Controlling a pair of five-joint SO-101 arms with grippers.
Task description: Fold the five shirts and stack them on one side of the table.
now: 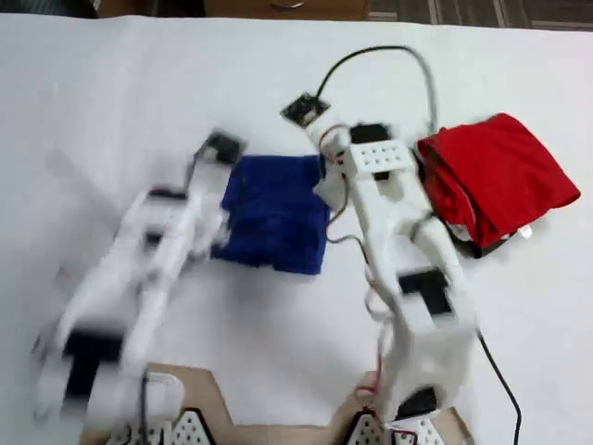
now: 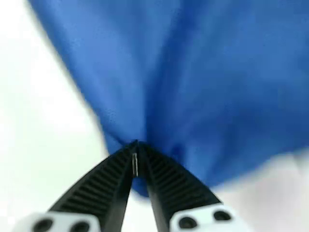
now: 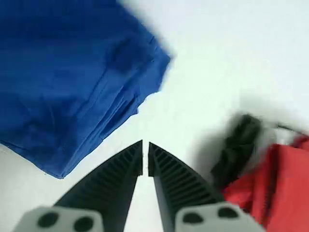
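The blue shirt [image 1: 273, 213] is seen folded at the centre of the frame, its left edge under the left gripper [image 2: 135, 150], which is closed on nothing. The right gripper [image 3: 145, 157] is held together on nothing. The red shirt [image 1: 496, 176] is laid folded at the right over dark cloth [image 1: 482, 246]. The stack is judged partly built, and the blue shirt is not yet added.

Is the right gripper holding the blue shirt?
No: the right gripper is closed on nothing, and the blue shirt lies apart from it.
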